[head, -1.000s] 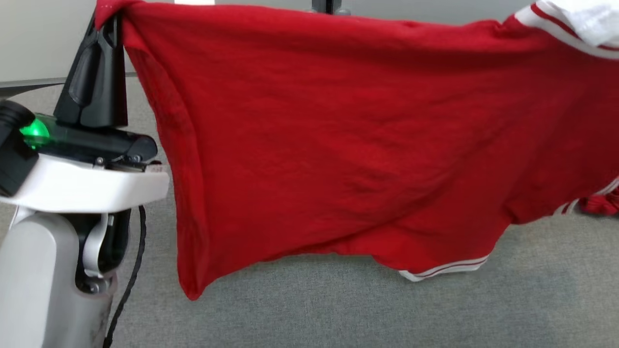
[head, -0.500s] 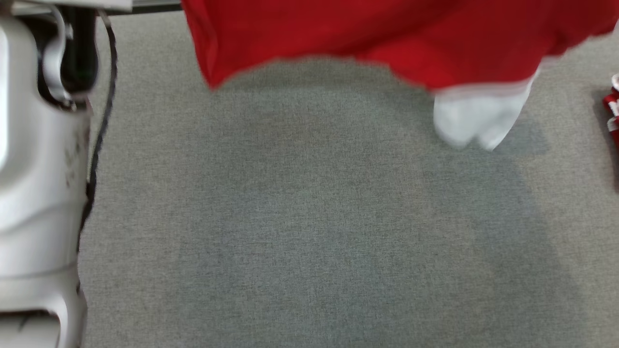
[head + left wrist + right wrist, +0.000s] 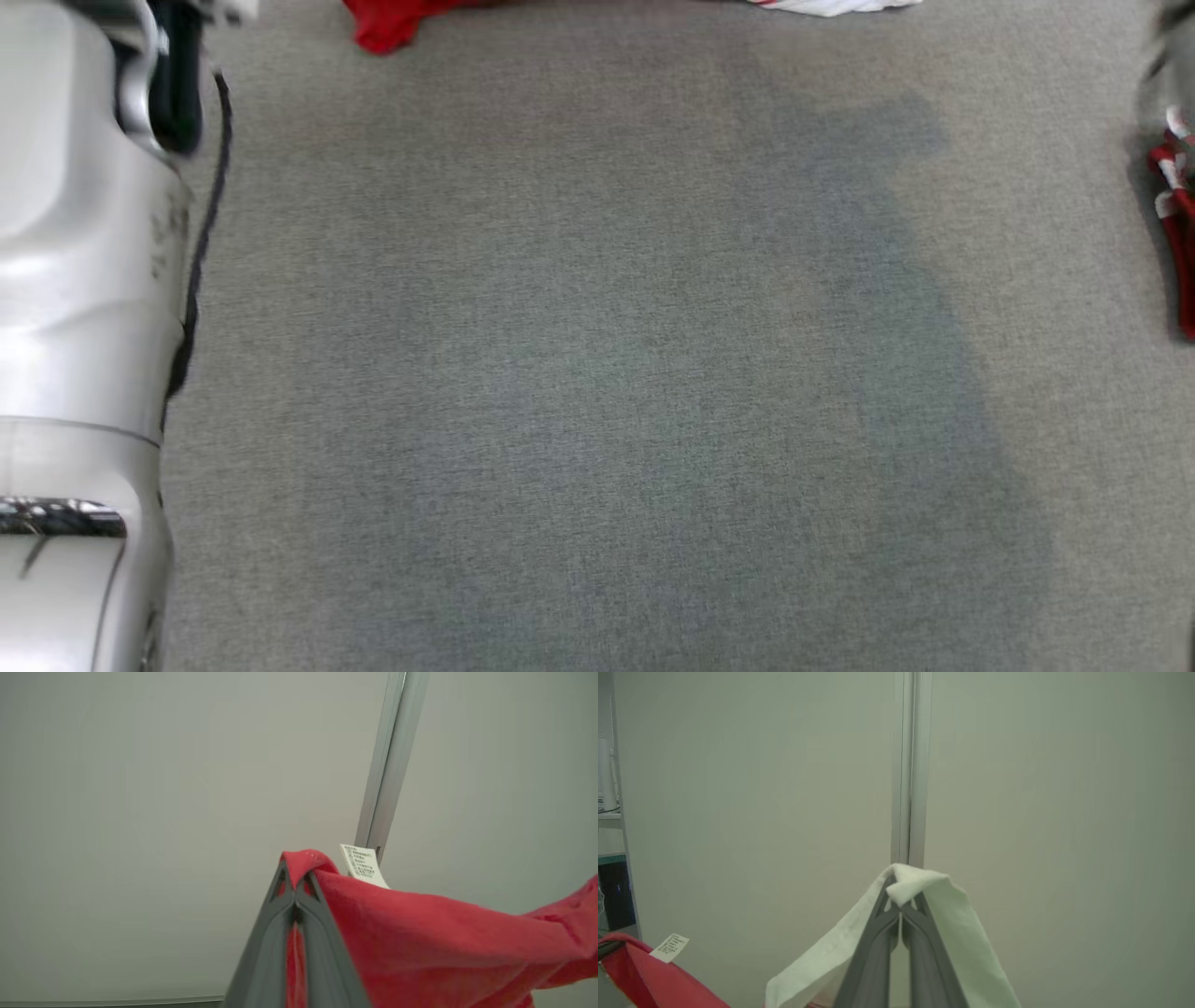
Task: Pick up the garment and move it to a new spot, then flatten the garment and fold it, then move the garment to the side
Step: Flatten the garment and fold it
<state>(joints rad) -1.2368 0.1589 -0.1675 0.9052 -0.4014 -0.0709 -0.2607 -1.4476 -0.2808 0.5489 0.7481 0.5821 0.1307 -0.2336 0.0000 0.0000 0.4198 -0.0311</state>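
Aloft, left pincer point(image 3: 295, 887) pinching red garment point(image 3: 420, 933), right pincer point(image 3: 901, 912) pinching white edge point(image 3: 966, 919), care tag point(image 3: 363, 864) unreadable.

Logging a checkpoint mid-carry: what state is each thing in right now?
left gripper: shut on the red edge of the garment.
right gripper: shut on garment's white part.
garment: held up between both grippers.
care label: sticking up.
red-and-white cloth: bunched on grey surface.
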